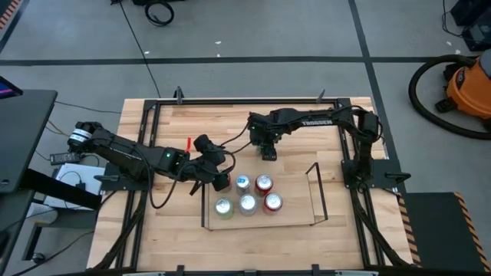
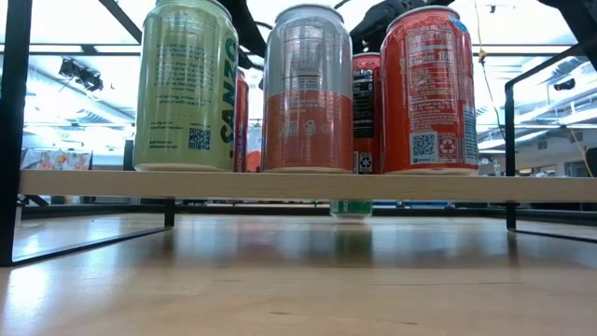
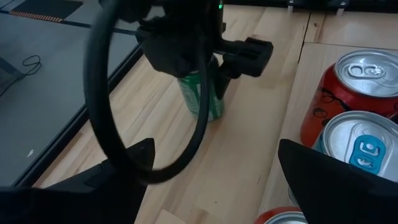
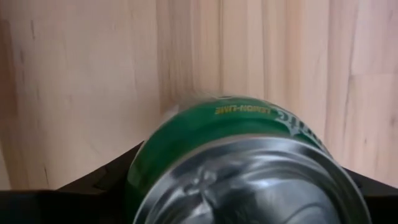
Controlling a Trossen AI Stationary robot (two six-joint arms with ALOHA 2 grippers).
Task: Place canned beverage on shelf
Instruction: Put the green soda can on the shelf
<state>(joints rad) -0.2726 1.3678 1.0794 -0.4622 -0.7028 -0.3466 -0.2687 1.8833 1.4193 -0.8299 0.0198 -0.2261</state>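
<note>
My right gripper (image 1: 268,154) is clenched on the green can (image 4: 239,162), upright on the table just behind the shelf (image 1: 318,188). My left gripper (image 1: 220,178) hangs released over the shelf's far-left corner, five cans (image 1: 247,203) beside it.

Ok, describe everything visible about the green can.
The green can is shiny aluminium with a silver rim and yellow LEMON-LIME lettering. It stands upright on the bare wooden tabletop, behind the shelf rather than on it. The right gripper is over it, jaws either side. Its base shows beneath the shelf floor.
</note>
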